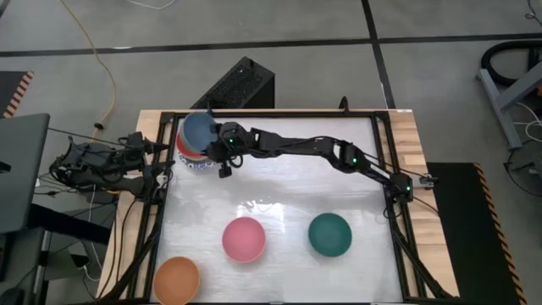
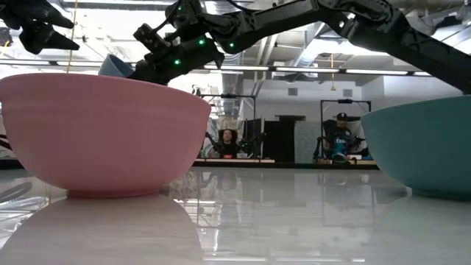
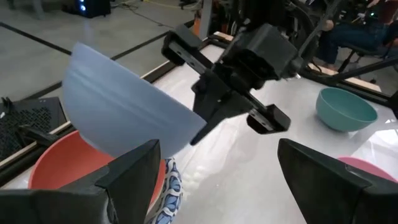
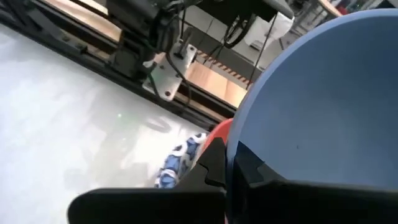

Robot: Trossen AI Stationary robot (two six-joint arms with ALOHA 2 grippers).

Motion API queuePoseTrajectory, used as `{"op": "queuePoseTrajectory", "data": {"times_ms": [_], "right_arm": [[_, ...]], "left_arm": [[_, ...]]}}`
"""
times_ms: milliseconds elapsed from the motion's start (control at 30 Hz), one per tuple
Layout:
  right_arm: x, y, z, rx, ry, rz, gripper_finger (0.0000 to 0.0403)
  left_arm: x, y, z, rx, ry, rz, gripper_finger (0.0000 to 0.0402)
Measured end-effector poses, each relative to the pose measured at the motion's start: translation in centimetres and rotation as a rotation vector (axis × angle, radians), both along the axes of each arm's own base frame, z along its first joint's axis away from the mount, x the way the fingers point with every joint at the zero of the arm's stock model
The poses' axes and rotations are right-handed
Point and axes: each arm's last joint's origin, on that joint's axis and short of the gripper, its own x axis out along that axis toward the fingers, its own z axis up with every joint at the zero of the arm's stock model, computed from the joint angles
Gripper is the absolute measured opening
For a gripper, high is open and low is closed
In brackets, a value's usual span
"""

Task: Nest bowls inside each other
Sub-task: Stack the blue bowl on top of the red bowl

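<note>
Pinching the tilted blue bowl (image 3: 124, 106) by its rim, the right gripper (image 1: 222, 146) risks dropping it askew onto the red bowl (image 3: 59, 165), while the left gripper (image 1: 157, 161) waits with fingers apart

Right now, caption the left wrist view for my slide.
Right end effector holds blue bowl tilted over red bowl in the stack.

Orange bowl (image 1: 176, 280) cut off by the bottom edge in high view. Low view: pink bowl (image 2: 103, 132) cropped at the left edge, green bowl (image 2: 423, 147) cropped at the right, blue bowl (image 2: 116, 67) mostly hidden behind the pink one. Stack under the blue bowl: only slivers of the red bowl (image 3: 59, 165) and a blue-patterned rim (image 3: 171, 186) show, bowl count unclear. Right gripper (image 4: 217, 165) fingertips visible pinching the blue bowl's rim. Two people (image 2: 229, 141) in the background too small to make out.
</note>
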Motion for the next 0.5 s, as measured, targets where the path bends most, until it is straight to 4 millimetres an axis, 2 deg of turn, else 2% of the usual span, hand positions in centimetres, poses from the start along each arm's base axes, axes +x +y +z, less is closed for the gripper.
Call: {"op": "queuePoseTrajectory", "data": {"times_ms": [300, 500], "right_arm": [[-0.4, -0.8, -0.6, 0.002, 0.057, 0.045, 0.0008], [-0.6, -1.9, -0.3, 0.004, 0.028, 0.090, 0.0008]], "left_arm": [[0.0, 0.0, 0.0, -0.001, -0.001, 0.004, 0.0314], [0.0, 0.0, 0.0, -0.001, -0.001, 0.008, 0.0314]]}}
